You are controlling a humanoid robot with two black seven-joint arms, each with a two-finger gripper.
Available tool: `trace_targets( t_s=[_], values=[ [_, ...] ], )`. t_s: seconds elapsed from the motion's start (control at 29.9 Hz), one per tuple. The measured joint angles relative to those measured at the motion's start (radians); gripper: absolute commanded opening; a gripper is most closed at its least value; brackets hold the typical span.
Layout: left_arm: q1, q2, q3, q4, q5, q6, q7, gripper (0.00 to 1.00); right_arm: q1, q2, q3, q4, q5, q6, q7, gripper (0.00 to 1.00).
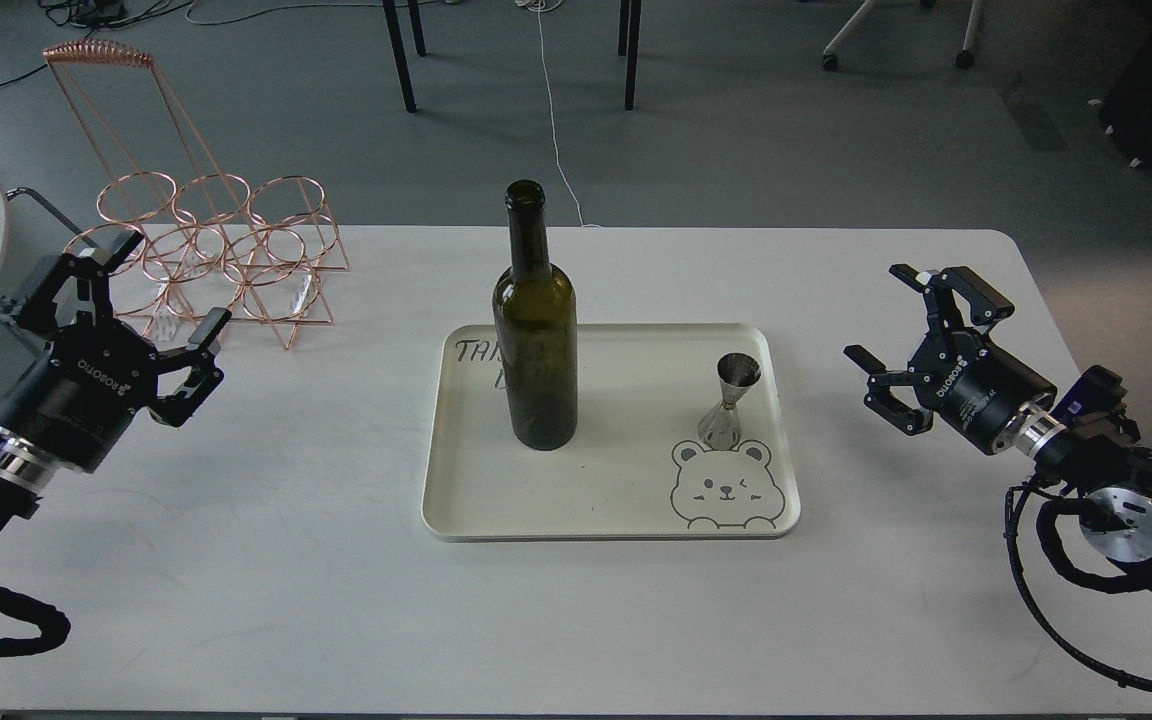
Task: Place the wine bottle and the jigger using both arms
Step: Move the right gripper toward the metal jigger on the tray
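While both arms hang back at the sides of the tabletop [336, 600], the wine bottle [535, 340] and the jigger [731, 400] stand upright on a cream tray [496, 500] midway between them. The left pincer [141, 300] is spread wide and holds nothing; the bottle stands well apart from it, on the left half of the tray. The right pincer [911, 340] is likewise wide and empty, and the jigger stands nearer to it, inward and beside the tray's printed bear [728, 487]. That split looks deliberate: each thing lies on the side of the arm likeliest to take it, so neither arm need cross the other.

Just beyond the left pincer stands a copper wire rack [206, 250]. The tabletop is pale, matte and otherwise bare. Behind it lies grey floor with chair legs [401, 50], castors and loose cables.
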Motion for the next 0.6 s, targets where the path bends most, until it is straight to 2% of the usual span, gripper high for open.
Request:
trace_targets(
  t_s=[0.17, 0.3, 0.47, 0.6],
  values=[
    [-0.008, -0.034, -0.004, 0.004, 0.005, 0.0, 0.0, 0.99, 0.0, -0.001, 0.006, 0.021, -0.027, -0.01, 0.036, 0.99],
    [-0.034, -0.038, 0.009, 0.032, 0.007, 0.0, 0.0, 0.99, 0.006, -0.018, 0.035, 0.026, -0.186, -0.041, 0.044, 0.99],
    [-0.089, -0.001, 0.026, 0.091, 0.022, 0.0, 0.0, 0.99, 0.005, -0.085, 0.079, 0.062, -0.659, -0.113, 0.045, 0.99],
    [-0.16, 0.025, 0.096, 0.095, 0.077, 0.0, 0.0, 0.99, -0.003, -0.124, 0.068, 0.141, -1.051, -0.277, 0.045, 0.99]
  ],
)
